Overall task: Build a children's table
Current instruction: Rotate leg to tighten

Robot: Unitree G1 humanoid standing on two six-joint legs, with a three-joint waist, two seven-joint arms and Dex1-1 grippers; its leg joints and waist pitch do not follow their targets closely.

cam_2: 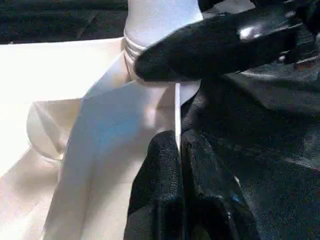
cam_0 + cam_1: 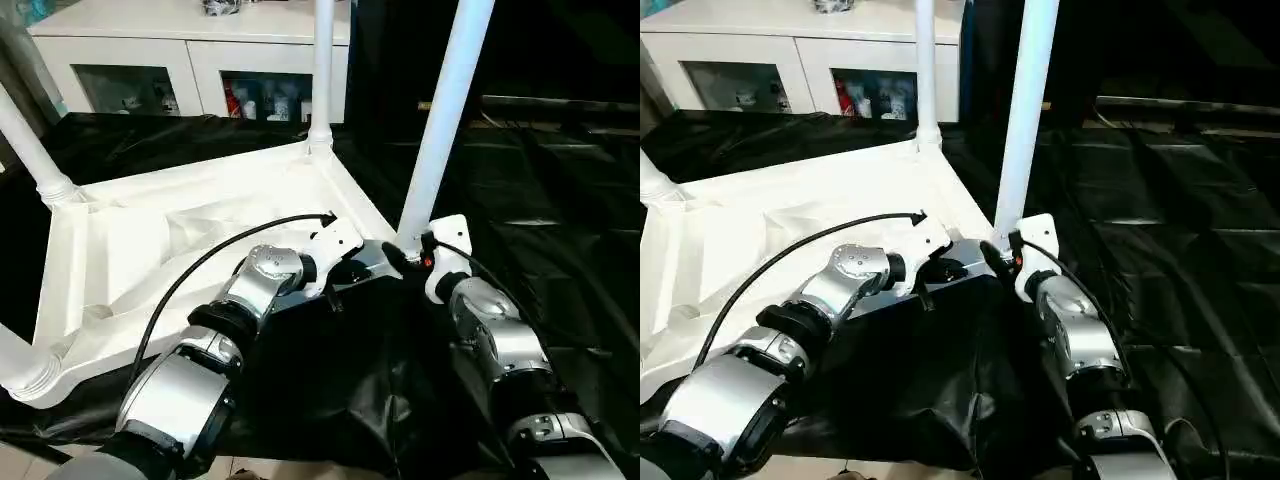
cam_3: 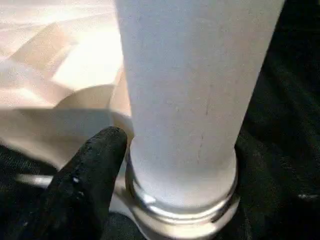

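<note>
The white tabletop (image 2: pixel 190 240) lies upside down on black cloth, ribbed underside up. Legs stand in its corner sockets: far left (image 2: pixel 30 140), far right (image 2: pixel 322 70), near left (image 2: pixel 15 370). The near right leg (image 2: pixel 445 110) rises from the socket beside both grippers. My left gripper (image 1: pixel 178 150) is shut on the thin tabletop rim (image 1: pixel 177 107) just short of that socket. My right gripper (image 2: pixel 408 258) holds this leg's base; one finger (image 3: pixel 90 175) presses beside the socket collar (image 3: pixel 182 205), the other is hidden behind the leg. The right gripper's finger (image 1: pixel 215 45) crosses the leg in the left wrist view.
Black sheeting (image 2: pixel 540 200) covers the work surface around the tabletop, wrinkled at the near edge. A white cabinet (image 2: pixel 180 60) with glass doors stands behind. A black cable (image 2: pixel 200 265) loops over my left forearm.
</note>
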